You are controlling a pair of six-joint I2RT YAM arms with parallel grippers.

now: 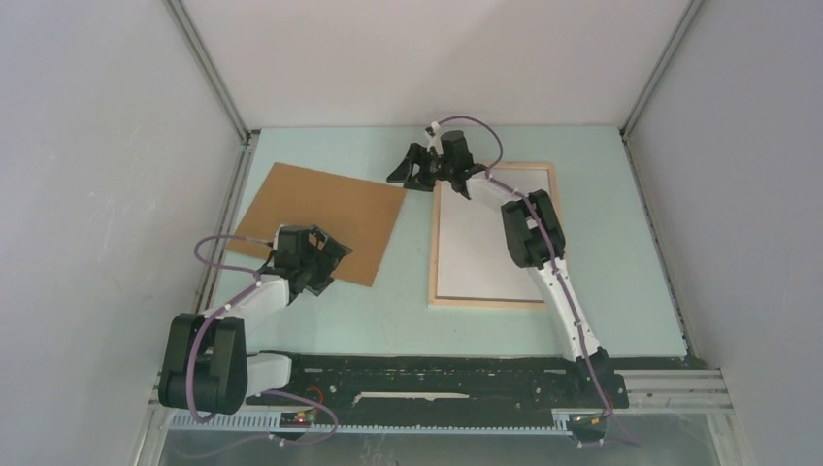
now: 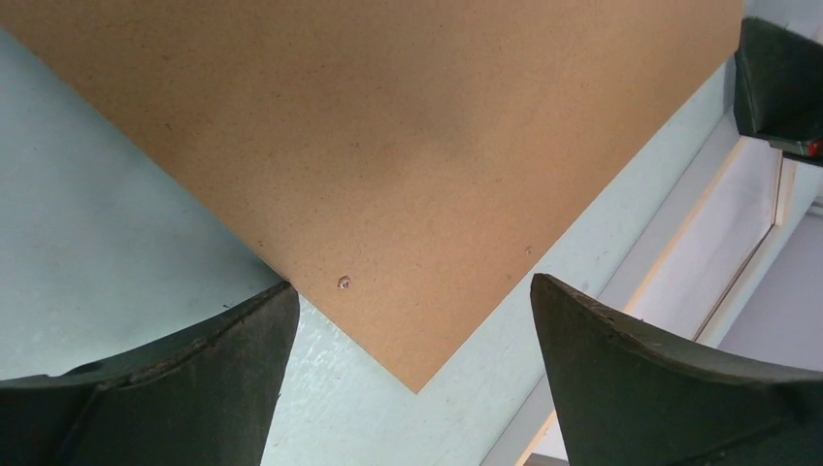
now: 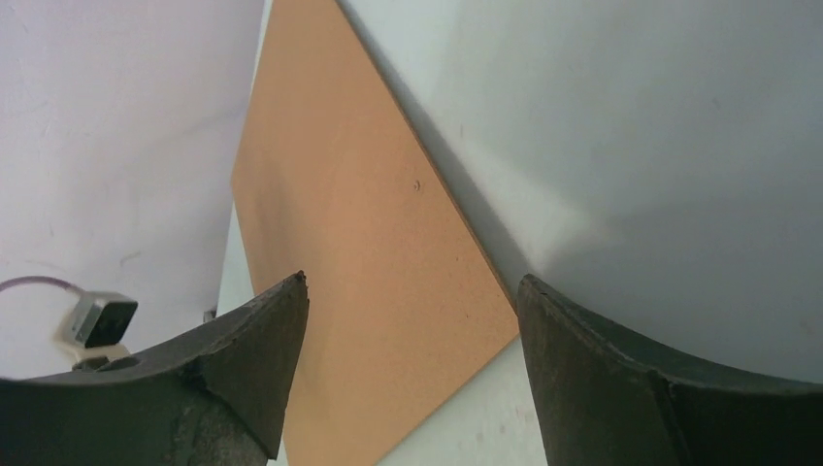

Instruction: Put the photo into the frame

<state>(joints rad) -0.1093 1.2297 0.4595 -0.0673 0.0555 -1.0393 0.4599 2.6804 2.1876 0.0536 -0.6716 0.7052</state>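
Two tools are both showing their fingers spread apart, gripping nothing. The frame (image 1: pixel 485 303) is lying flat on the pale green surface (image 1: pixel 611 282), and the photo (image 1: pixel 477 243) is seemingly resting inside it with its plain white reverse facing up. The right tool (image 1: pixel 410 170) is hovering at the frame's far left corner, pointing away from the frame toward the brown backing board (image 1: pixel 320 218). That board is lying just left of the frame, apart from it and turned askew. The left tool (image 1: pixel 325 260) is hanging over the board's near edge, well left of the frame.
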